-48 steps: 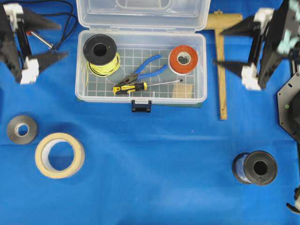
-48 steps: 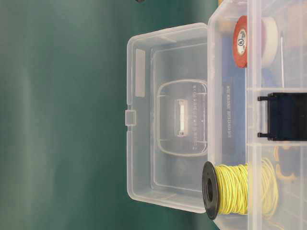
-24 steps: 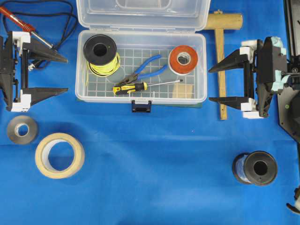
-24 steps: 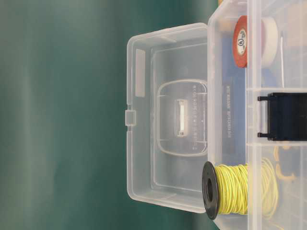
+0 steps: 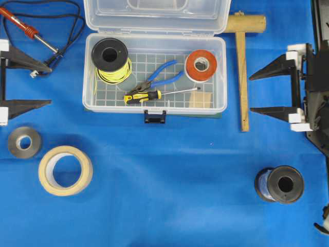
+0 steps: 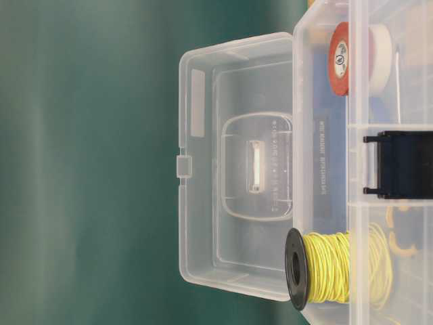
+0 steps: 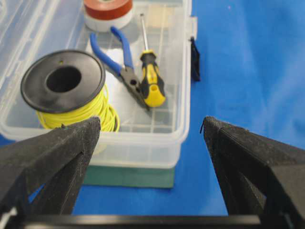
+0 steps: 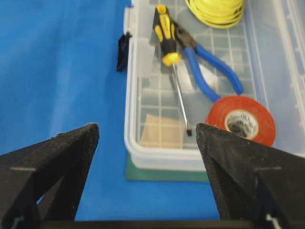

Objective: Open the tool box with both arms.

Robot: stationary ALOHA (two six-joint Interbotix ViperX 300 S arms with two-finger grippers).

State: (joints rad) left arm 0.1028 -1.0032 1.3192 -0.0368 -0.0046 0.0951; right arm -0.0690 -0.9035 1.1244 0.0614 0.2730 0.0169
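1. Tool box (image 5: 154,105): one clear case, lid (image 5: 154,15) swung fully back, standing on the blue table (image 5: 169,195) between the two end effectors; in the table-level view the lid (image 6: 230,162) stands open behind the base.
2. Left end effector (image 5: 45,83): one, at the left edge of the overhead view, fingers spread wide and empty, tips toward the box but well apart from it. In its own camera the box's short end lies just ahead, between the two spread fingers (image 7: 52,148).
3. Right end effector (image 5: 254,92): one, at the right edge, fingers also spread wide, gripping nothing, tips toward the box's other short end. Its camera shows that end just ahead between its fingers (image 8: 52,152).
4. Inside the box, nearer the left end effector: one yellow wire spool (image 5: 110,59).
5. Inside, nearer the right end effector: one red tape roll (image 5: 201,65).
6. Inside, between them: one pair of blue pliers (image 5: 162,76) and one yellow-black screwdriver (image 5: 149,95).
7. One black latch (image 5: 154,117) on the box's front wall.
8. Between the right end effector and the box: one wooden mallet (image 5: 241,72).
9. Near the left end effector: one soldering iron (image 5: 25,28) beyond it, one grey tape roll (image 5: 24,142) and one masking tape roll (image 5: 66,170) to its near side.
10. One black spool (image 5: 280,184) on the near side of the right end effector.
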